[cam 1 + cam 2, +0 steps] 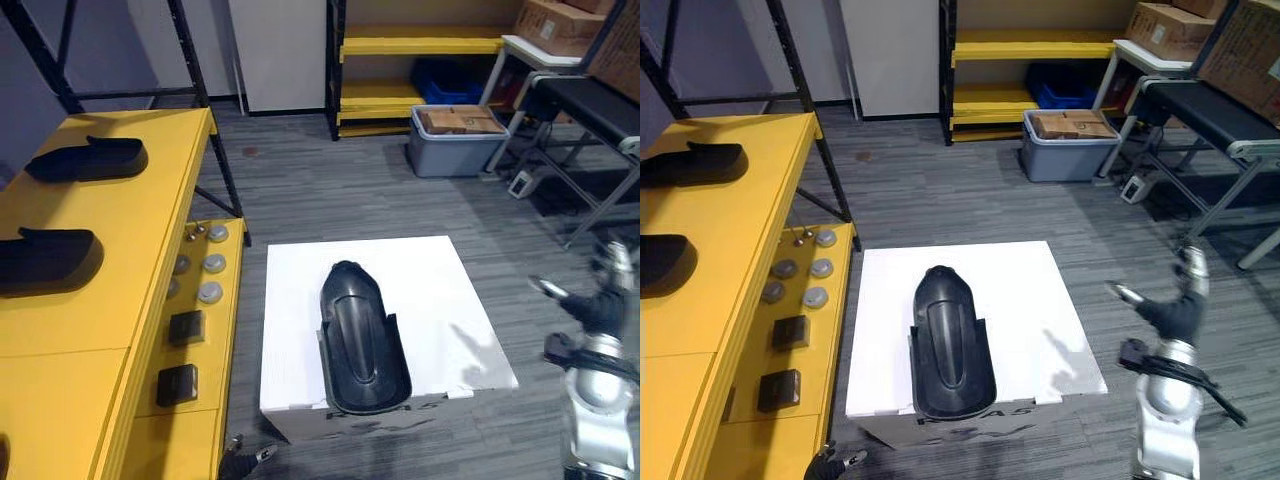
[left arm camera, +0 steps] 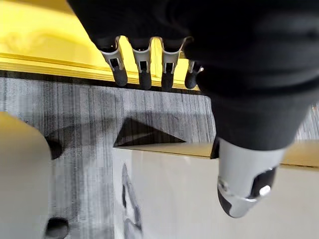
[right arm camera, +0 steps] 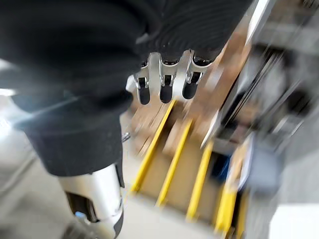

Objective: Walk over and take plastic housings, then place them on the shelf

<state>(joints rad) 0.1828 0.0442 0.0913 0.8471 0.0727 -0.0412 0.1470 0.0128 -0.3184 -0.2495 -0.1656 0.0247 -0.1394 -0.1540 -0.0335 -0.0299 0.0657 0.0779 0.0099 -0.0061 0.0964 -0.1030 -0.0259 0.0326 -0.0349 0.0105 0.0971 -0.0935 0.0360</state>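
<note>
left eye view: a black plastic housing (image 1: 362,340) lies on the white box (image 1: 300,280) at centre frame, untouched. so this looks like the approach, with the pick not yet begun. a shelved housing (image 1: 88,160) and its twin (image 1: 45,262) lie on the yellow shelf (image 1: 150,240) at left.

right eye view: the right hand (image 1: 1170,312) hangs at lower right, well clear of the box, fingers loose and apart.

left wrist view adds what the eyes miss – the left hand (image 2: 144,62), fingers straight in a row, empty, near the shelf's yellow edge.

right wrist view: fingers slack, holding nothing.

next, i'd say, the right hand must reach in around the housing.
</note>
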